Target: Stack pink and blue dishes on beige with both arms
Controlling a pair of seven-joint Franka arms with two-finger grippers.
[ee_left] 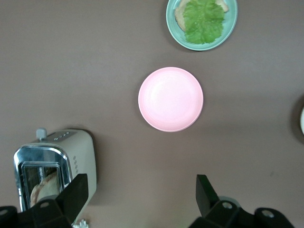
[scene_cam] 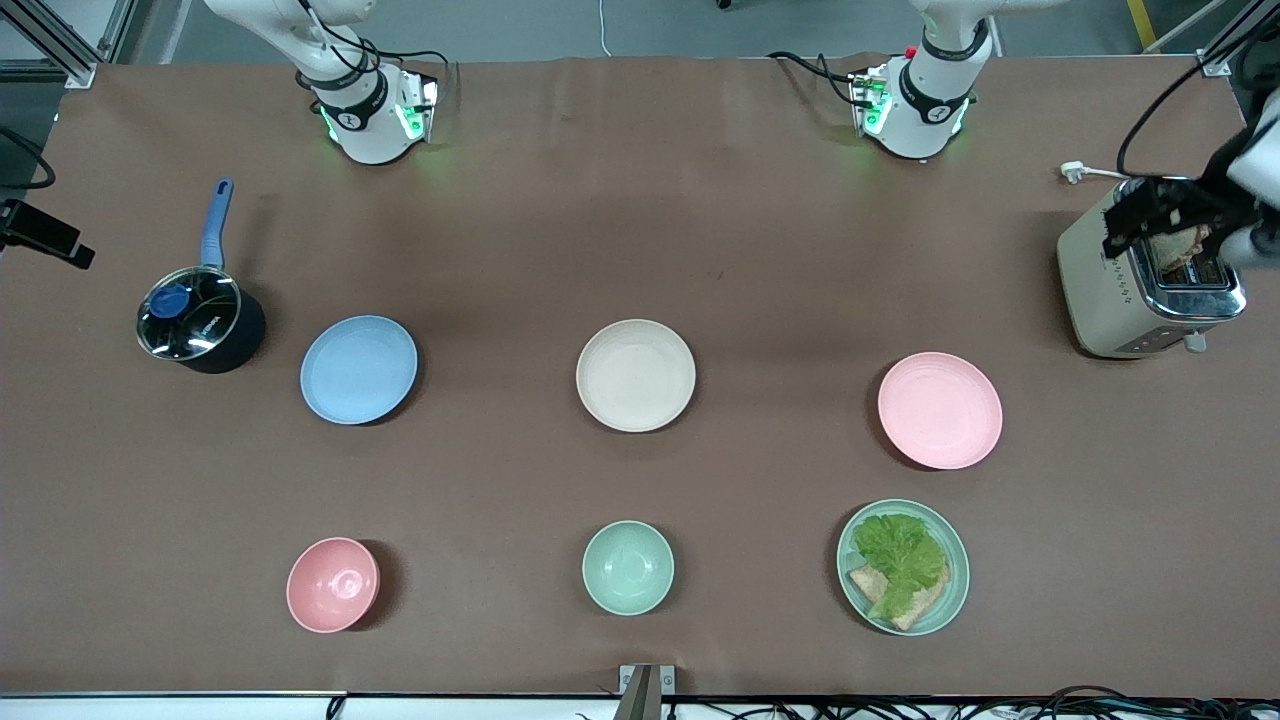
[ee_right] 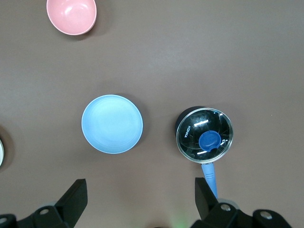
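The light blue plate [scene_cam: 358, 369] lies toward the right arm's end of the table. The beige plate [scene_cam: 635, 375] sits in the middle. The pale pink plate [scene_cam: 940, 410] lies toward the left arm's end. All three lie flat, apart and bare. My left gripper [ee_left: 141, 179] hangs high and open with nothing in it. One of its fingers [ee_left: 76, 190] is over the toaster, and the pink plate [ee_left: 171, 99] is ahead of it. In the front view the left gripper [scene_cam: 1140, 215] shows over the toaster. My right gripper [ee_right: 139, 183] hangs high, open and empty above the table by the blue plate [ee_right: 112, 124].
A lidded pot [scene_cam: 200, 320] with a blue handle stands beside the blue plate. A toaster [scene_cam: 1150, 275] holding bread stands at the left arm's end. Nearer the front camera lie a pink bowl [scene_cam: 333, 584], a mint bowl [scene_cam: 628, 567] and a mint plate [scene_cam: 955, 590] with lettuce and bread.
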